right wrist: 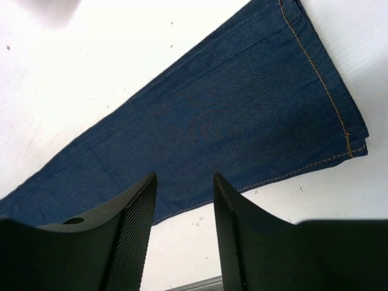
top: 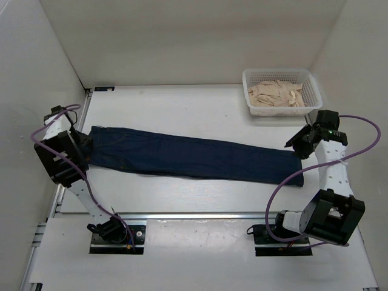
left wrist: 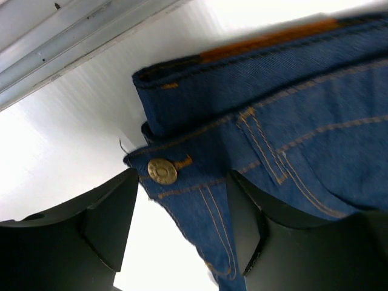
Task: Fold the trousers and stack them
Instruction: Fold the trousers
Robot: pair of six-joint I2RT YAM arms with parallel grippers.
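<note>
As the trousers lie crosswise, waistband left, hems right.

Trousers waistband, brass button, between parted left gripper fingers

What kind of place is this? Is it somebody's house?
Probably a robot lab booth, not a house: plain white walls box in a white table, two robot arms are bolted to its near edge, and jeans lie stretched out.
</note>
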